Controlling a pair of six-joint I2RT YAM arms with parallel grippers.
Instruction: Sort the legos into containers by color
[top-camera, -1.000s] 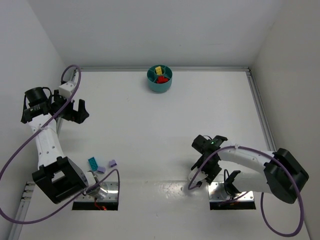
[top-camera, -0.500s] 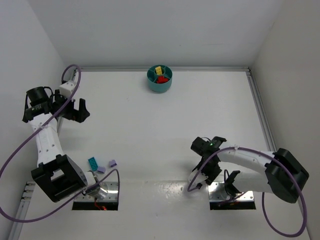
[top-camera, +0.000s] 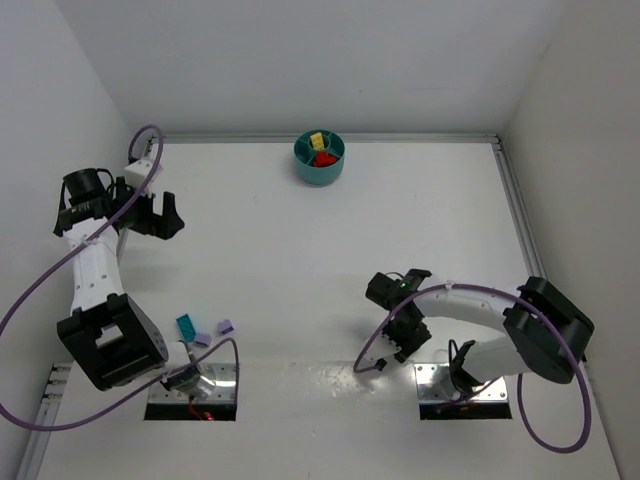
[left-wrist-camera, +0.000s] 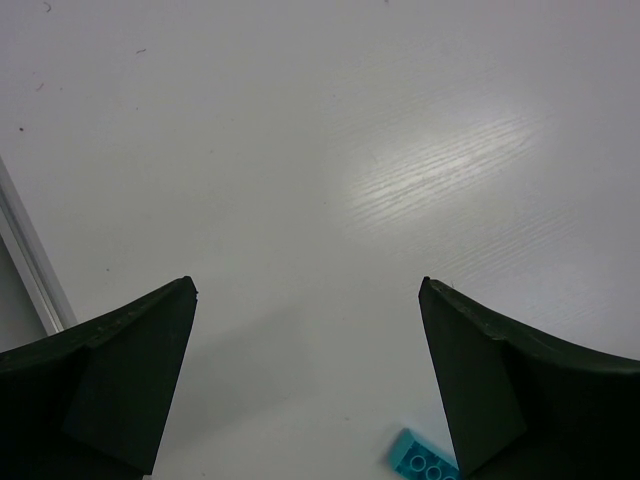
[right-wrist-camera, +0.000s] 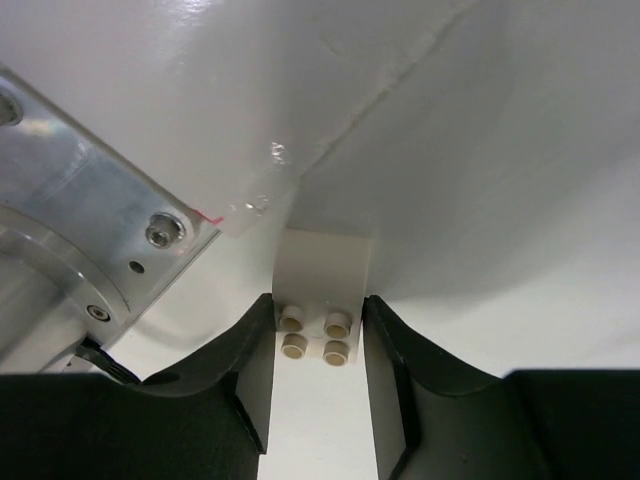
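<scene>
Right wrist view: the right gripper (right-wrist-camera: 318, 305) has its fingers (right-wrist-camera: 255, 360) pressed against both sides of a small white brick (right-wrist-camera: 322, 262), studs facing the camera, just beside the corner of a metal plate (right-wrist-camera: 80, 230) on the white table (right-wrist-camera: 500, 150). From the top view that gripper (top-camera: 400, 335) sits low at the near edge, in front of its own base. The left gripper (left-wrist-camera: 307, 290) hangs over bare table with its fingers (left-wrist-camera: 130, 380) spread wide and nothing between them; a teal brick (left-wrist-camera: 424, 459) peeks in at the lower edge of its view. Seen from above, that teal brick (top-camera: 187, 325) lies near the left base with two purple bricks (top-camera: 225, 326) close by. The teal bowl (top-camera: 320, 175) stands at the far edge, well apart from both arms, with a yellow brick (top-camera: 317, 140) and a red brick (top-camera: 324, 158) inside
</scene>
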